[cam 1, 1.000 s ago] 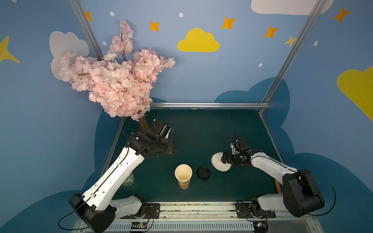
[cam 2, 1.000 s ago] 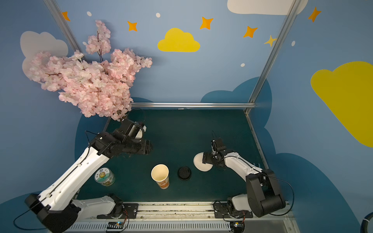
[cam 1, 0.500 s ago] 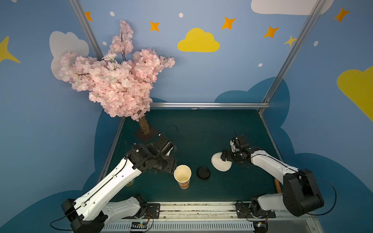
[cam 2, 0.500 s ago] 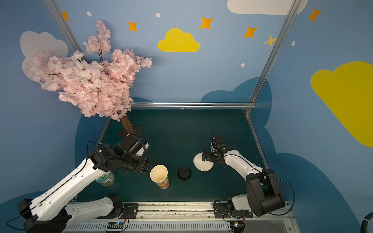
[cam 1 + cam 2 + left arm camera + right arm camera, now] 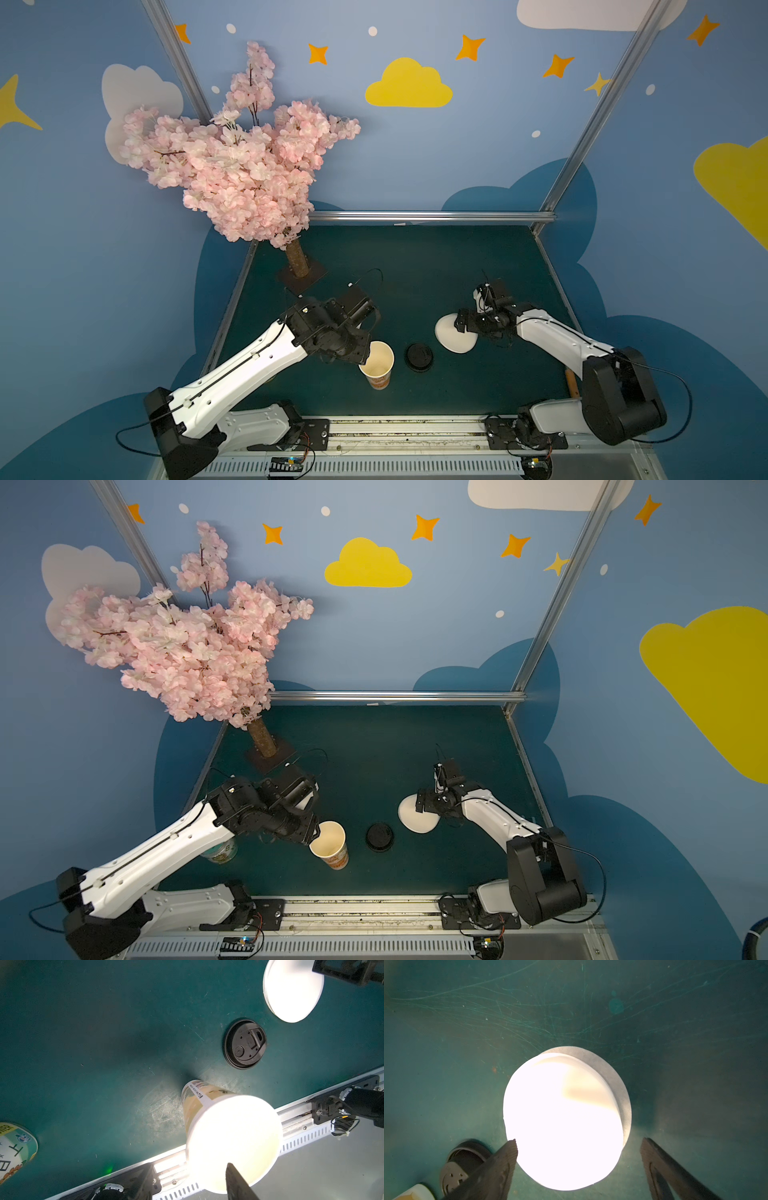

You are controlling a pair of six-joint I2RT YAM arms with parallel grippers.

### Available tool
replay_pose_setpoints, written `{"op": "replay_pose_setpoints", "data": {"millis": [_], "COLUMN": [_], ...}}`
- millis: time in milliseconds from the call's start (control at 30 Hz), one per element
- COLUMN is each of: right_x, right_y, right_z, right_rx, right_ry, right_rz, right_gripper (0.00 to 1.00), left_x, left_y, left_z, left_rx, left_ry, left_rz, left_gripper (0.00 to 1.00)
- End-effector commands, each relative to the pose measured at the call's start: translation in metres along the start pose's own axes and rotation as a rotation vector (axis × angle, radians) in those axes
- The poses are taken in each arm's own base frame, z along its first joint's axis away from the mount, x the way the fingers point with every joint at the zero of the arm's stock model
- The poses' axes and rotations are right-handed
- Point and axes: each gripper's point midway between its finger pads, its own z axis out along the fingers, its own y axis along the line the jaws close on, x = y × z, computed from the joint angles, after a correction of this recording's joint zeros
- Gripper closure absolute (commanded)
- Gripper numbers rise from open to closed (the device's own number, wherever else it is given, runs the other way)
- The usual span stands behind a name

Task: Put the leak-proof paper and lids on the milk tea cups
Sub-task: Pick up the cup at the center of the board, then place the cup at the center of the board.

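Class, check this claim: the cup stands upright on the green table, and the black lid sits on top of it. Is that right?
No. The cup stands upright on the green table, but the black lid lies on the table beside it, as both top views show.

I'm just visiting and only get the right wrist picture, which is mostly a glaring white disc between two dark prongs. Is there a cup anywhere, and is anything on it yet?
Observer: Yes. In both top views a paper cup stands upright on the table, its mouth uncovered.
Operator: Where is it from my disc?
Observer: Your disc is a white pile of paper. A black lid lies flat between it and the cup.
Operator: And the other arm?
Observer: The left gripper is at the cup's rim. Whether it grips the cup I cannot tell.
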Motion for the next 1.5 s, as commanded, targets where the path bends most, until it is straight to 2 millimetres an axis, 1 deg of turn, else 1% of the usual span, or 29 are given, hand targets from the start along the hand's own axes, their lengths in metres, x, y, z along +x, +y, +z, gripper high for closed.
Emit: {"op": "replay_pose_setpoints", "data": {"millis": [0,133,200,367,500,533,600,667,700,733,867,933,1033,1100,1167,1200,1267,1300,1367,1433,1467], "right_x": [0.002,0.002,0.001,0.001,0.001,0.000,0.000,0.000,0.000,0.000,0.001,0.001,0.004,0.007,0.012,0.014,0.018,0.020,0.022,0.022,0.021], "right_y": [-0.003,-0.003,-0.002,-0.004,-0.006,-0.006,-0.006,-0.006,-0.006,-0.006,-0.006,-0.005,-0.003,-0.003,-0.008,-0.010,-0.012,-0.014,-0.015,-0.014,-0.015], "right_z": [-0.005,-0.007,-0.008,-0.008,-0.007,-0.007,-0.007,-0.008,-0.008,-0.008,-0.008,-0.008,-0.008,-0.007,-0.006,-0.005,-0.001,0.000,0.004,0.008,0.009], "right_rx": [-0.002,-0.011,-0.013,-0.010,-0.007,-0.008,-0.011,-0.014,-0.014,-0.015,-0.019,-0.026,-0.035,-0.034,-0.015,-0.003,0.001,0.011,0.018,0.019,0.030], "right_ry": [-0.006,-0.010,-0.015,-0.016,-0.017,-0.016,-0.017,-0.021,-0.022,-0.024,-0.020,-0.018,-0.012,-0.005,0.005,0.010,0.028,0.038,0.054,0.067,0.073], "right_rz": [-0.001,0.000,0.001,0.002,0.003,0.005,0.007,0.009,0.008,0.008,0.011,0.009,0.014,0.018,0.029,0.034,0.038,0.041,0.046,0.048,0.051], "right_gripper": [0.06,0.06,0.06,0.06,0.06,0.06,0.06,0.06,0.06,0.06,0.06,0.06,0.06,0.06,0.06,0.06,0.06,0.07,0.08,0.11,0.11], "left_x": [0.000,0.003,0.003,0.007,0.011,0.011,0.011,0.007,0.004,0.002,-0.010,-0.021,-0.049,-0.072,-0.100,-0.112,-0.141,-0.151,-0.174,-0.188,-0.192], "left_y": [-0.007,0.002,0.002,0.004,0.005,0.005,0.005,0.003,0.002,0.001,0.001,0.002,0.006,0.018,0.033,0.034,0.038,0.038,0.040,0.040,0.039], "left_z": [0.011,0.019,0.022,0.033,0.040,0.042,0.042,0.038,0.035,0.033,0.025,0.016,-0.001,-0.008,-0.013,-0.013,-0.005,-0.002,0.013,0.027,0.034], "left_rx": [0.017,-0.038,-0.038,-0.071,-0.075,-0.075,-0.080,-0.070,-0.064,-0.064,-0.076,-0.069,-0.058,-0.103,-0.174,-0.167,-0.146,-0.141,-0.137,-0.130,-0.119], "left_ry": [0.021,0.036,0.040,0.092,0.107,0.111,0.111,0.090,0.080,0.071,0.042,0.013,-0.056,-0.088,-0.112,-0.120,-0.124,-0.127,-0.108,-0.077,-0.049], "left_rz": [0.002,-0.007,-0.006,-0.012,-0.013,-0.011,-0.010,-0.001,0.006,0.011,0.026,0.026,0.011,-0.010,-0.040,-0.041,-0.055,-0.055,-0.060,-0.060,-0.063], "left_gripper": [0.50,0.56,0.59,0.70,0.74,0.76,0.81,0.86,0.90,0.97,0.97,0.97,0.97,0.97,0.97,0.97,0.97,0.97,0.97,0.97,0.97]}}
